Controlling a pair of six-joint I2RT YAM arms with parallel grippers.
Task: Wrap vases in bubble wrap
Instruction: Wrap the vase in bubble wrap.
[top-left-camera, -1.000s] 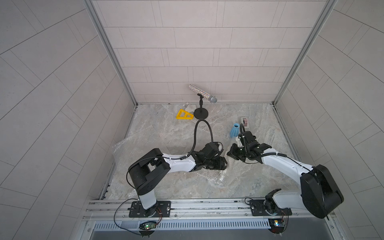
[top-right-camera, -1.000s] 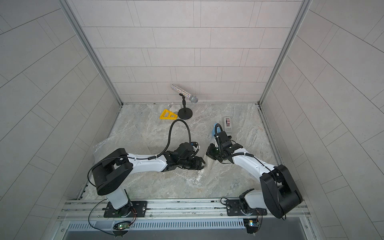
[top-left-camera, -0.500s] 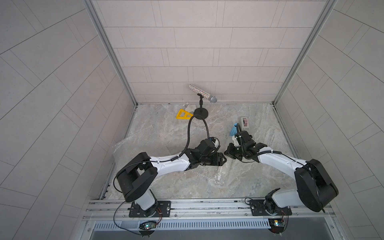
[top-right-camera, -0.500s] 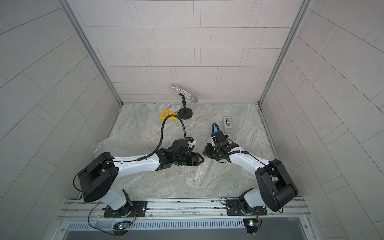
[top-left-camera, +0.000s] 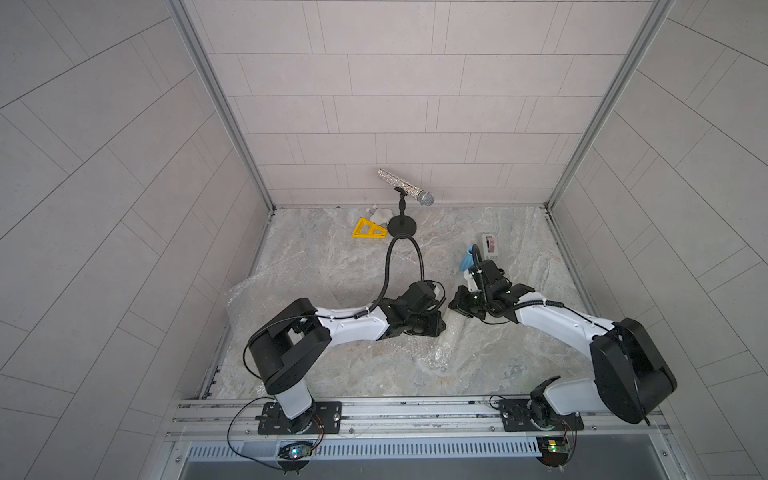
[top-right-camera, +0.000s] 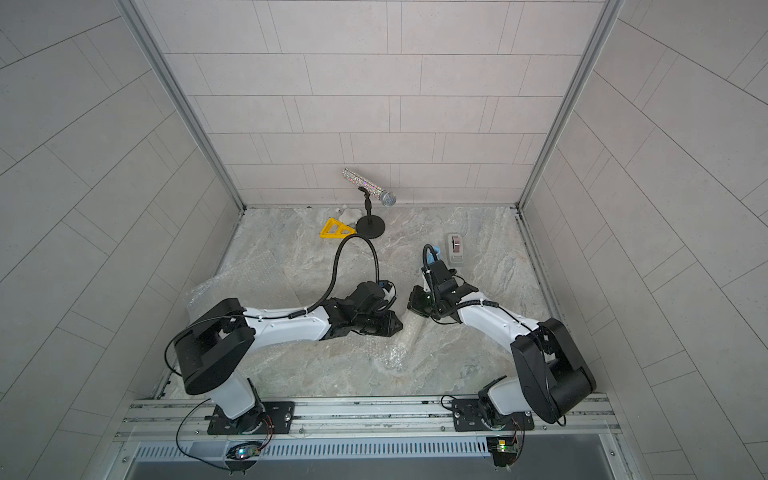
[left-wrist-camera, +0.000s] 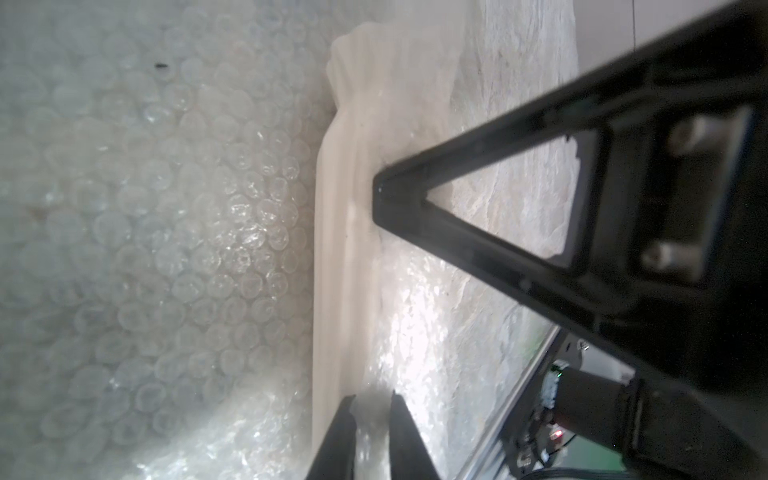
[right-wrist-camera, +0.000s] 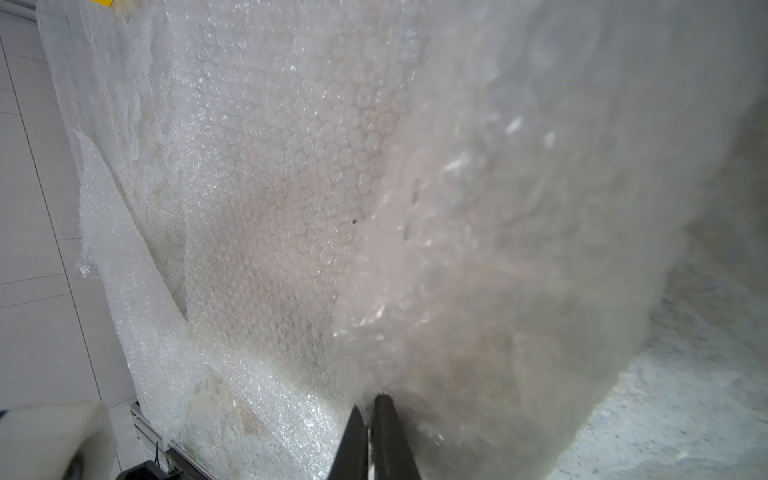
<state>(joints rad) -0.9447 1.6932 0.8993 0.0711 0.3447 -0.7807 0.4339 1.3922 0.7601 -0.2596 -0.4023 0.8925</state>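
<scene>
The bubble wrap lies crinkled mid-table, and a second sheet is spread at the left. The white ribbed vase lies on its side under the wrap, as the left wrist view shows. My left gripper is shut on a fold of wrap beside the vase. In a top view this left gripper is low over the sheet. My right gripper, facing it, is shut on a bunched edge of wrap. The light-blue vase stands behind the right wrist, partly hidden.
A glittery microphone on a black stand is at the back wall. A yellow triangle lies beside it. A grey tape dispenser sits just behind the blue vase. Walls close in on three sides.
My left gripper's jaws have closed on the wrap, and its elbow has stayed about where it was. The right gripper has shifted slightly left, holding the wrap.
</scene>
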